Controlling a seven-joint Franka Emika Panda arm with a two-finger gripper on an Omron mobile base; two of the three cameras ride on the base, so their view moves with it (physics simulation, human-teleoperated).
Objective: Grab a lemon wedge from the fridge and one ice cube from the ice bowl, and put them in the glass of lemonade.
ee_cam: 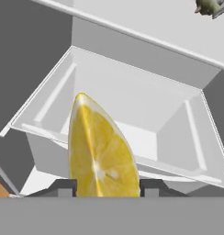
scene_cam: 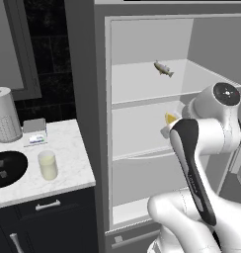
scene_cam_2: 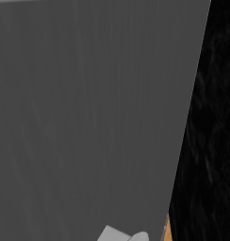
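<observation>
Marble surface [scene_cam: 68, 148] at the far left of the left base view carries a grey perforated paper-towel roll [scene_cam: 5, 114], a small grey box [scene_cam: 34, 132] just beside it, the ice bowl [scene_cam: 6, 169] with two pale cubes inside, and the glass of lemonade [scene_cam: 47, 164] standing upright near the bowl's right rim. Dark navy drawers [scene_cam: 46, 217] sit below. Further right the fridge [scene_cam: 102, 99] stands open, showing white shelves; a small grey fish [scene_cam: 163, 68] lies on the upper shelf. The white arm reaches into the middle shelf, where the yellow lemon wedge [scene_cam: 170, 118] shows just beyond the wrist. In the hand view, the claw [ee_cam: 104, 187] is closed on the lemon wedge [ee_cam: 101, 151], one dark fingertip pressed to each side, the wedge standing point-up in front of a white fridge bin [ee_cam: 132, 105]. The right base view shows a flat grey panel [scene_cam_2: 88, 117].
</observation>
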